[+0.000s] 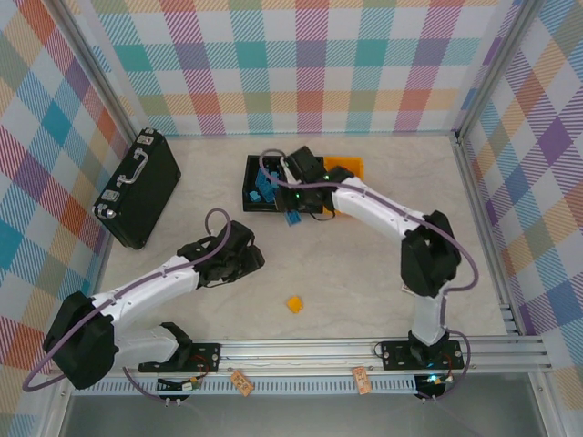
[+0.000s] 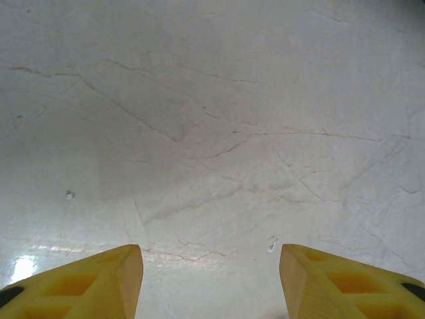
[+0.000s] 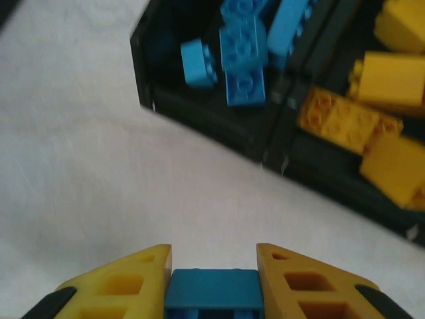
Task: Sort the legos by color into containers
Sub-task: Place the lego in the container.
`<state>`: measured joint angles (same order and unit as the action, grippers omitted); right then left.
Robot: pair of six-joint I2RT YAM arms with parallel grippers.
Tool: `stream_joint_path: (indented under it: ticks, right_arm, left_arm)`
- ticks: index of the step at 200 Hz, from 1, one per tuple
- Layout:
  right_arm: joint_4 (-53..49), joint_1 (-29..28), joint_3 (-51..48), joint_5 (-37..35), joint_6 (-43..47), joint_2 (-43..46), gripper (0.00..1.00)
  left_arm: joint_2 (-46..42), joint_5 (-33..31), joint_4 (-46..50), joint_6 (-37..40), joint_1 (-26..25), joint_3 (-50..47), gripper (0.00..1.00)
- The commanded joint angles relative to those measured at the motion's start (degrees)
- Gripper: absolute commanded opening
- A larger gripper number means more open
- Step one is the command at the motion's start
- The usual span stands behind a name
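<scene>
My right gripper (image 3: 214, 250) is shut on a blue lego (image 3: 212, 292), held well above the table in front of the containers. From above, this blue lego (image 1: 294, 218) sits by the near edge of the bins, under my right gripper (image 1: 295, 209). The left black bin (image 3: 143, 60) holds several blue legos (image 3: 242, 50). The black-walled bin beside it (image 3: 319, 166) holds yellow-orange legos (image 3: 342, 119). An orange bin (image 1: 346, 167) ends the row. One yellow-orange lego (image 1: 294, 303) lies alone on the table. My left gripper (image 2: 209, 252) is open over bare table, with nothing between its fingers.
A black briefcase (image 1: 137, 187) with a handle lies at the left. Two small cards (image 1: 241, 382) (image 1: 362, 381) rest on the front rail. Checked walls enclose the table on three sides. My left gripper (image 1: 248, 259) hovers left of the table's middle.
</scene>
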<state>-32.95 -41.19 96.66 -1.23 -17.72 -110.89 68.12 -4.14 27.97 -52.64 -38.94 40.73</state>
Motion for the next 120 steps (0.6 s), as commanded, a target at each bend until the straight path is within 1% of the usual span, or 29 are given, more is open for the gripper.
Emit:
stream_joint_path:
  ticks: [1,23,50,86,120]
  right_arm:
    - [-1.0,1.3,8.4,2.9,-2.0,-6.4,0.31]
    - [-2.1,2.6,18.4,5.1,-4.6,-13.4,0.30]
    - [-1.1,4.1,27.6,8.3,-9.1,-20.1,0.30]
    - [5.4,5.3,33.2,10.7,-15.9,-26.1,0.30]
    - [7.0,5.9,41.8,10.2,-18.8,-32.8,0.30]
  left_arm:
    - [0.6,-0.9,0.0,1.4,-0.3,1.6,0.57]
    - [0.0,-1.4,0.6,1.4,-0.2,1.5,0.57]
    - [-1.2,-1.8,0.8,1.0,0.0,0.8,0.57]
    - [-1.2,-1.7,0.9,1.0,0.2,0.7,0.57]
    - [-0.5,-1.2,0.4,1.0,0.2,0.4,0.57]
